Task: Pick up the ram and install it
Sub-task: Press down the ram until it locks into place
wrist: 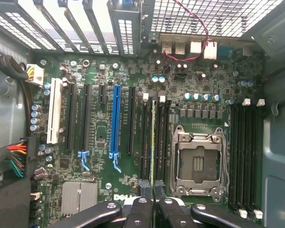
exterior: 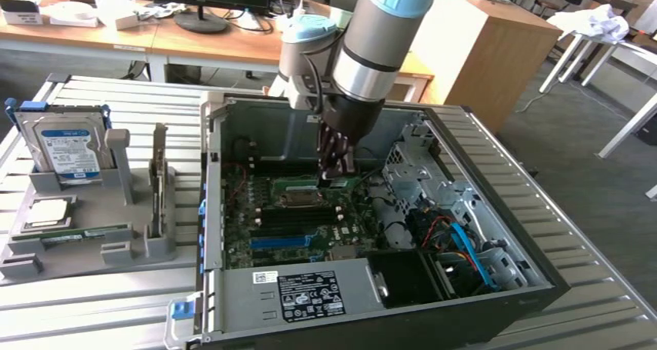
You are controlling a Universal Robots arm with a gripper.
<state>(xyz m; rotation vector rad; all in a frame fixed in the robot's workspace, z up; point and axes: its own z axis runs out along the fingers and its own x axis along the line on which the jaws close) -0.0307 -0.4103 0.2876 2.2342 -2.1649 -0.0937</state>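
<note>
Computer case (exterior: 390,304) lies open on the table, motherboard (wrist: 104,128) facing up inside. Arm reaches down into it. Gripper (wrist: 153,190) hangs just above the memory slots beside the CPU socket (wrist: 198,161), fingers (wrist: 146,187) nearly together, clamped on the ram (wrist: 154,142). Ram stands on edge directly below the fingertips, long axis parallel to the slots and in line with 1 of them, between dark neighbouring slots. Whether it is fully seated cannot be told. Judgement: alignment along the slot matters most.
</note>
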